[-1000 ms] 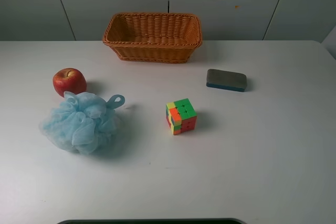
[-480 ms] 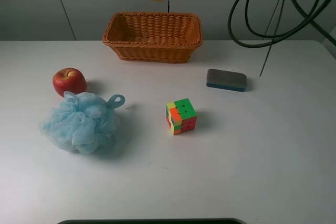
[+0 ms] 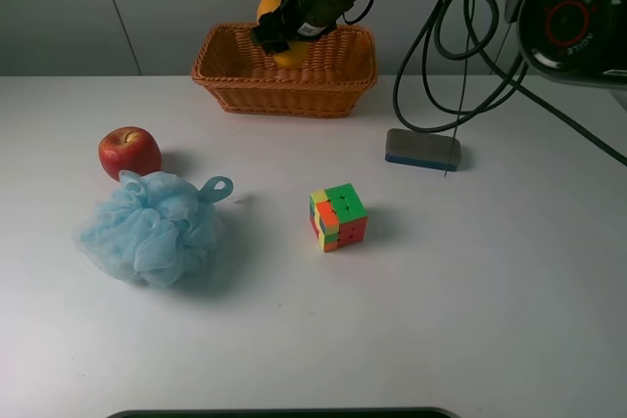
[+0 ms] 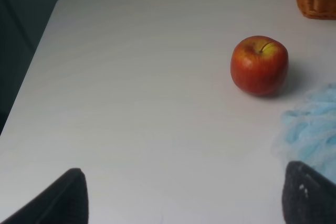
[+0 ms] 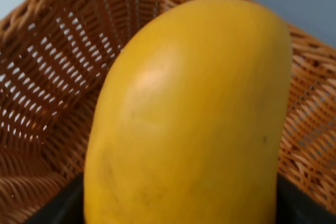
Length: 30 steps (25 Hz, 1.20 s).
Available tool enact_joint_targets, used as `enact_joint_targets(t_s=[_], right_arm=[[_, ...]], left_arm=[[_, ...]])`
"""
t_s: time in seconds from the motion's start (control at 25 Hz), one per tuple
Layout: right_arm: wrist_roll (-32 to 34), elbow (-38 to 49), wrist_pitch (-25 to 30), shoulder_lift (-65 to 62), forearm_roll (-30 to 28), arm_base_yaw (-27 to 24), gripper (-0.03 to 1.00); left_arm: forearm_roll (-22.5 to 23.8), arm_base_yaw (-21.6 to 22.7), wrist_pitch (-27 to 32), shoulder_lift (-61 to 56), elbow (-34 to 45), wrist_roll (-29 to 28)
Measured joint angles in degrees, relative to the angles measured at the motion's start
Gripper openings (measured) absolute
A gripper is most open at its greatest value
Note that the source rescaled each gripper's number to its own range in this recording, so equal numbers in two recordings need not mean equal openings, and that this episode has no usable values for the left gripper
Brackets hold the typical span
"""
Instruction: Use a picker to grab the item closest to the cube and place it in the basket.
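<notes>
A: Where is the mango [image 5: 189, 114] relative to the basket [image 3: 284, 95]?

B: Over the basket's opening, a little left of its middle, in the right claw [image 3: 286, 38]. The claw is clamped on it. In the right wrist view a dark pad sits at each flank of the fruit and wicker fills most of the background.

A: Long axis?

B: It runs on out from the claw and points down into the basket, tilted rather than plumb. The lower tip appears to dip below the far rim in the high view. I cannot tell whether it touches the wicker floor.

A: So the coming move turns on what lies under the fruit?

B: My judgement: yes. The basket lies straight beneath, so a release or a short lowering should suffice, with no sideways travel. The risk is the tilt — the fruit may roll against a wall.

A: And the left claw [image 4: 184, 198]?

B: Fingers apart and holding nothing, at the left of the surface [image 3: 490, 291], facing the apple [image 4: 259, 65] and well apart from the basket. The right arm is the nearer one — the left has no part here.

A: The cube [image 3: 338, 216]?

B: Alone near the middle, apart from everything else.
</notes>
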Motion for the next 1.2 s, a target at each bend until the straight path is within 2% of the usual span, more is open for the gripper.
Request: enact_joint_targets(t_s=[0.16, 0.2, 0.28, 0.32, 0.36, 0.52, 0.76, 1.0, 1.2], right_arm=[[-0.2, -0.1, 0.7, 0.0, 0.0, 0.0, 0.0], [-0.2, -0.1, 0.8, 0.0, 0.0, 0.0, 0.09], [-0.4, -0.1, 0.7, 0.0, 0.0, 0.0, 0.74], [-0.6, -0.1, 0.7, 0.0, 0.0, 0.0, 0.88], [-0.6, -0.1, 0.5, 0.0, 0.1, 0.0, 0.94], [-0.6, -0.1, 0.6, -0.1, 0.4, 0.0, 0.98], [-0.7, -0.1, 5.2, -5.5, -1.5, -0.1, 0.98], [-0.8, -0.1, 16.7, -18.3, -1.8, -5.1, 0.98], [-0.8, -0.1, 27.4, -31.0, -3.6, -12.8, 0.99]], left_arm=[[0.0, 0.0, 0.0, 0.0, 0.0, 0.0], [0.0, 0.0, 0.0, 0.0, 0.0, 0.0], [0.0, 0.0, 0.0, 0.0, 0.0, 0.0], [0.0, 0.0, 0.0, 0.0, 0.0, 0.0], [0.0, 0.0, 0.0, 0.0, 0.0, 0.0], [0.0, 0.0, 0.0, 0.0, 0.0, 0.0], [0.0, 0.0, 0.0, 0.0, 0.0, 0.0], [0.0, 0.0, 0.0, 0.0, 0.0, 0.0], [0.0, 0.0, 0.0, 0.0, 0.0, 0.0]])
